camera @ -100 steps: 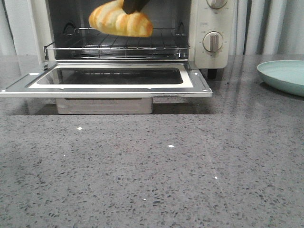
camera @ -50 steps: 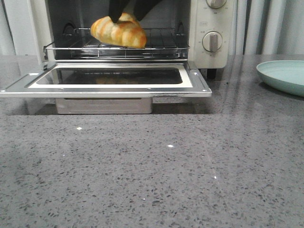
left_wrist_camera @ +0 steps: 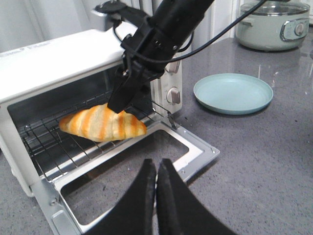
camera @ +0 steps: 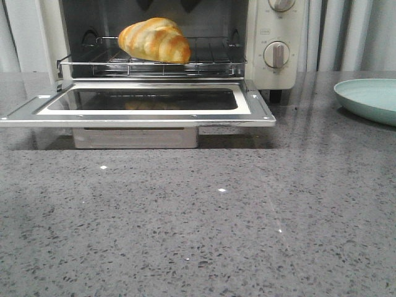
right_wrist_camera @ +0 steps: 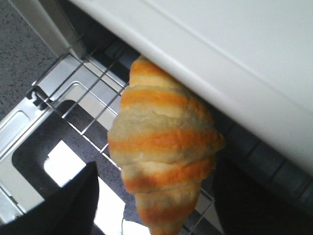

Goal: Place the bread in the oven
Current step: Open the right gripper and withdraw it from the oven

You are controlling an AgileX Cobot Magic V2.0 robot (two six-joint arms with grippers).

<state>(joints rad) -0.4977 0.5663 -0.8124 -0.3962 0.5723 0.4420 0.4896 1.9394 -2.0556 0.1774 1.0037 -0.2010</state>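
Bread (camera: pixel 154 39) lies on the wire rack (camera: pixel 204 60) inside the oven (camera: pixel 272 68), door (camera: pixel 139 106) folded down flat. Right pincer (right_wrist_camera: pixel 154 196) spread wide above the bread, fingers clear of it. Left pincer (left_wrist_camera: pixel 156 188) pressed together, empty, back over the desk (camera: pixel 198 216). Pale green plate (camera: pixel 369 99) right of oven.

Grey speckled counter (camera: pixel 204 229) w/ light glints; pale curtains (camera: pixel 346 34) behind.
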